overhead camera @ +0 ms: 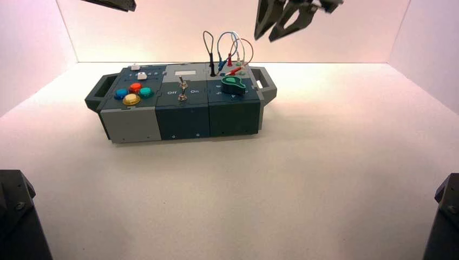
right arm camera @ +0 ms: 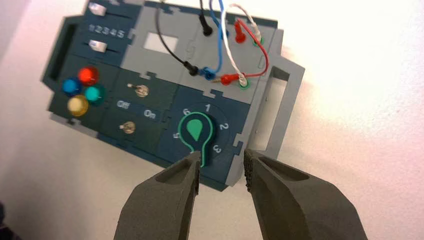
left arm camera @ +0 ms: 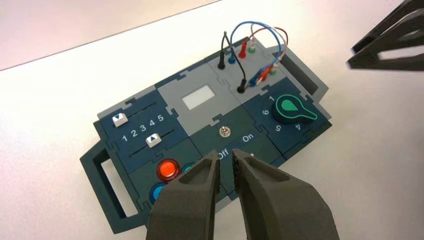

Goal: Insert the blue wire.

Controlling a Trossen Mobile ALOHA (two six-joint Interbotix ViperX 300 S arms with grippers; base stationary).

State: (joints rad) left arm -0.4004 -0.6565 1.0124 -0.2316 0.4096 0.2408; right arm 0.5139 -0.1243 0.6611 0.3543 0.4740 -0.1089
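My right claw [overhead camera: 279, 33] hovers wide and empty over the box's right end, my left [left arm camera: 226, 156] closed above its front; the blue wire [left arm camera: 274, 33] arches at the back right, where crowding plugs could snag my jaws.

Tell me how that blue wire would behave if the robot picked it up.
The blue wire looks thin, so it would probably bend easily. It already holds a raised arch, so it might spring a little rather than hang limp.
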